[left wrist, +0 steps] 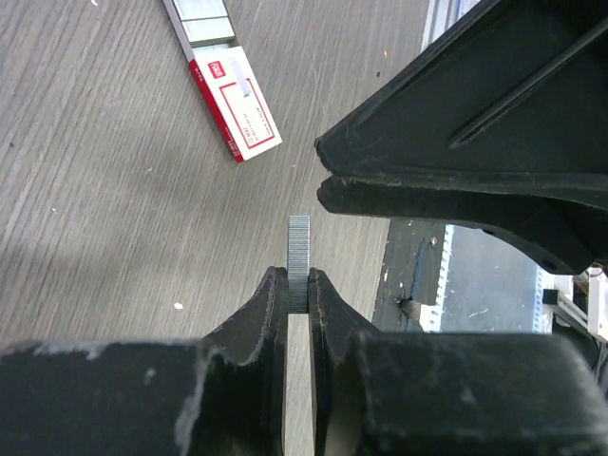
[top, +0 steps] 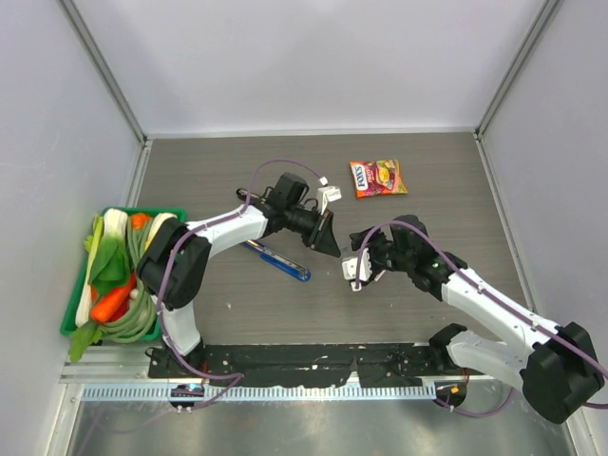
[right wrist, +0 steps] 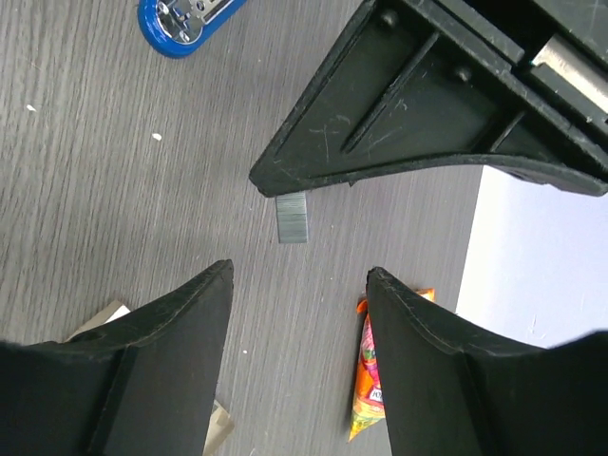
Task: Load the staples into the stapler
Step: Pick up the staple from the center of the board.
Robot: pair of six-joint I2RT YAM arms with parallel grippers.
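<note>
My left gripper [left wrist: 298,277] is shut on a short grey strip of staples [left wrist: 299,242], held above the table; in the top view it [top: 332,247] hovers mid-table. The strip also shows in the right wrist view [right wrist: 293,217], sticking out below the left fingers. My right gripper [right wrist: 299,275] is open and empty, facing the strip; in the top view it [top: 361,255] sits just right of the left one. The white-and-red staple box [left wrist: 237,104] lies on the table, seen in the left wrist view. The slim stapler [top: 277,259], looking blue and dark here, lies under my left arm; its blue end shows in the right wrist view [right wrist: 180,19].
An orange snack bag [top: 378,177] lies at the back right, also seen in the right wrist view [right wrist: 370,389]. A green tray [top: 68,318] of toy vegetables stands at the left edge. Walls enclose the table on three sides.
</note>
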